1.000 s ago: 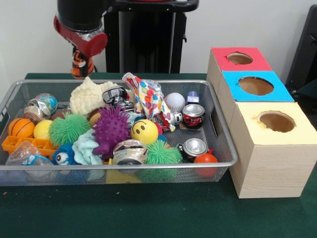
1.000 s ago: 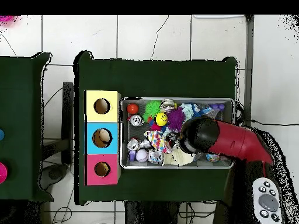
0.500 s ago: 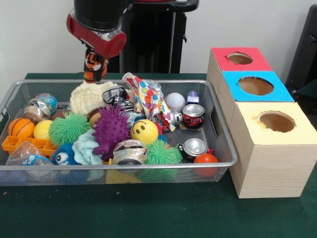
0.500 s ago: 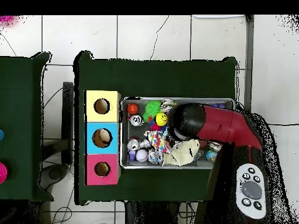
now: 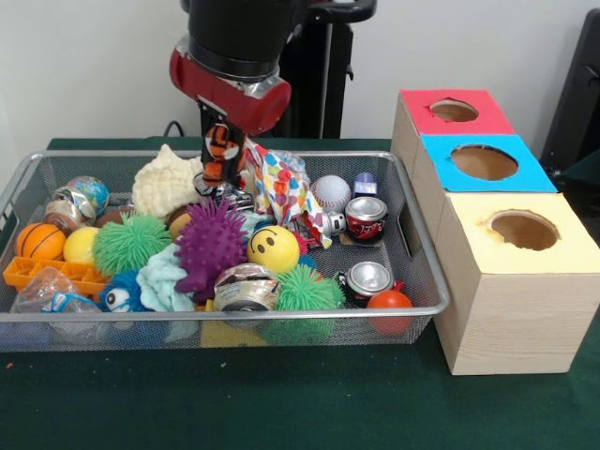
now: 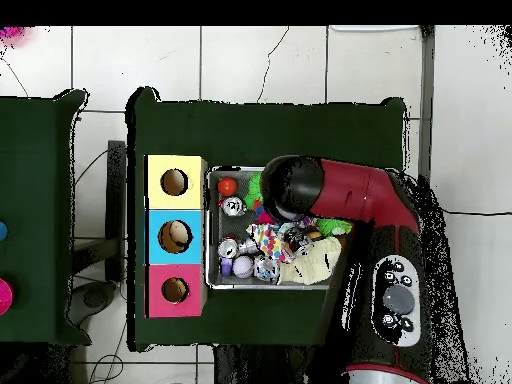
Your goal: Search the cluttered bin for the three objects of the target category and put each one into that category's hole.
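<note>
My gripper hangs over the front middle of the silver wire-mesh bin, shut on the orange tiger with black stripes, which dangles just above the clutter. A cream-tan plush lies in the bin's back left, behind and left of the tiger; it also shows in the overhead view. I cannot make out the brown teddy. The red-topped hole is on the farthest wooden box, right of the bin, and shows in the overhead view. There the arm hides the gripper and covers the bin's right half.
Blue-topped hole and yellow-topped hole stand in line before the red one. The bin holds a purple spiky ball, green spiky balls, a smiley ball, cans, a baseball and a small basketball.
The arm has carried the tiger rightwards in the front view, from over the bin's back left part to over its front middle.
</note>
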